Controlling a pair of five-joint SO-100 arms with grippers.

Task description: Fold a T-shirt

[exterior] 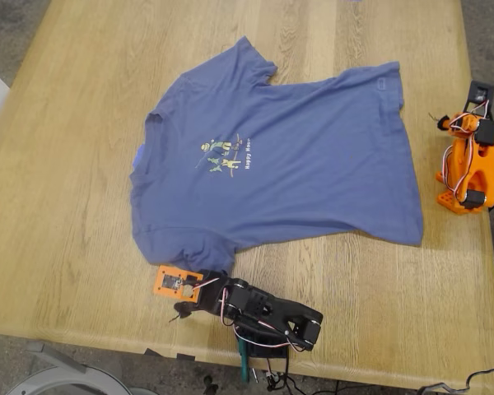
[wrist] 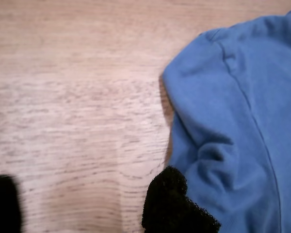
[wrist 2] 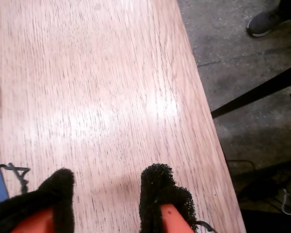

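Exterior view: my first gripper (exterior: 181, 285) lies low just beside the T-shirt (exterior: 313, 164), at its near sleeve, jaws parted with one pad (wrist: 177, 204) at the sleeve edge. My second gripper (wrist 2: 106, 194), jaws apart, hovers over bare table (wrist 2: 111, 87) beyond the hem. The yellow chest lettering is too small to read.

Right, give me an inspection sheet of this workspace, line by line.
Surface: light wooden table, bare grain around the job.
Job's things: slate-blue short-sleeved T-shirt spread flat, print up, collar toward the exterior view's left, unfolded.
Clutter: nothing seen.
Grippers: my first gripper open, one black pad at a sleeve edge; my second gripper open over bare wood, holding nothing.
Cables: wires hanging off the table edge under the black arm.
Surroundings: grey floor; a shoe at the second wrist view's edge.
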